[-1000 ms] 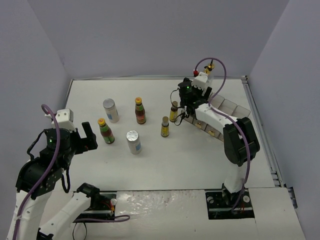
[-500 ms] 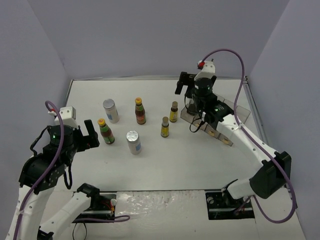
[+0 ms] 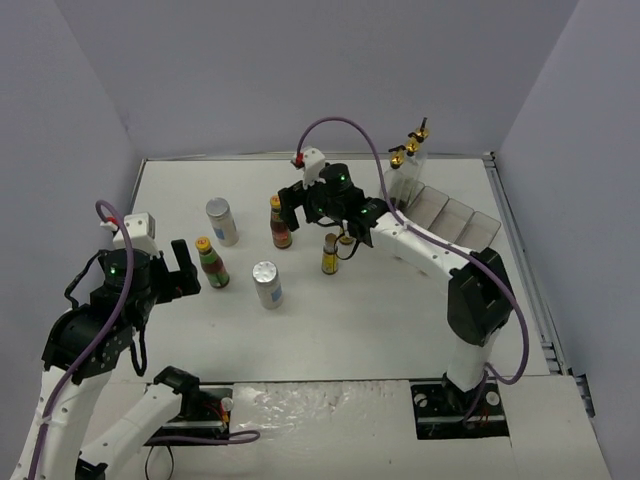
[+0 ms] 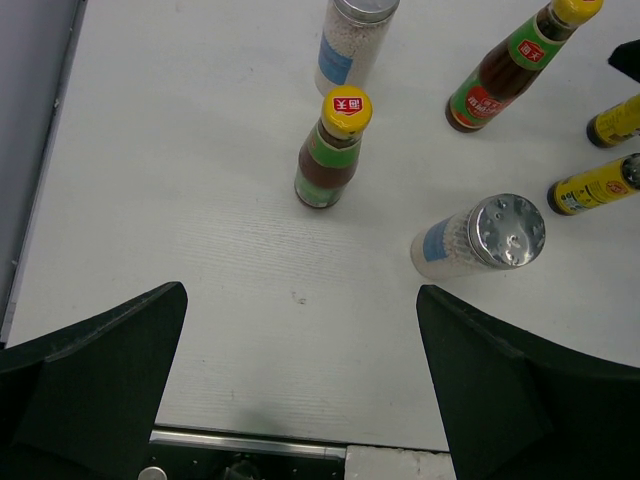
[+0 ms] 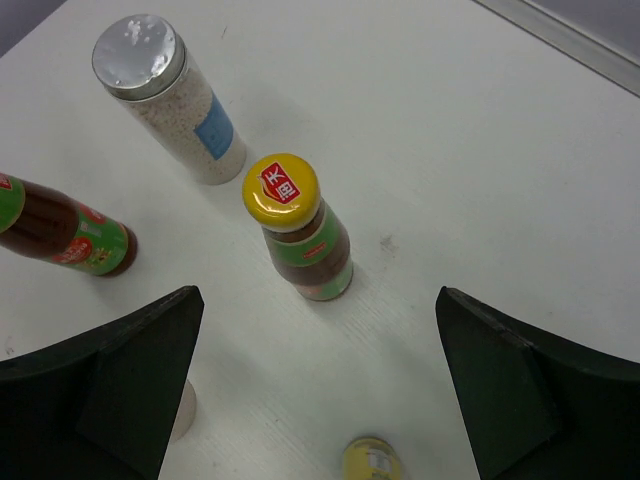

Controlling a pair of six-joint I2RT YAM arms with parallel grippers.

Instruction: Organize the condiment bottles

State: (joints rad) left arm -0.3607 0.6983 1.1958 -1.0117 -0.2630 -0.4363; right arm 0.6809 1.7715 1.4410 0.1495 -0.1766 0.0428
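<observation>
My left gripper (image 3: 185, 265) is open and empty, just left of a red-sauce bottle with a yellow cap (image 3: 212, 262), which also shows in the left wrist view (image 4: 335, 150) ahead of the open gripper (image 4: 302, 295). My right gripper (image 3: 297, 205) is open above the second red-sauce bottle (image 3: 281, 222); in the right wrist view this bottle (image 5: 295, 225) stands upright just ahead of the open gripper (image 5: 320, 300), untouched. Two white shakers (image 3: 222, 221) (image 3: 267, 284) and a dark yellow-labelled bottle (image 3: 329, 254) stand mid-table. A second one (image 3: 347, 240) is partly hidden by the right arm. Tall clear bottles with gold pourers (image 3: 405, 165) stand at the back right.
A clear plastic rack (image 3: 445, 212) lies at the back right, with the tall bottles at its far-left end. A metal rail (image 3: 520, 260) runs along the table's right edge. Grey walls close in the left, back and right sides.
</observation>
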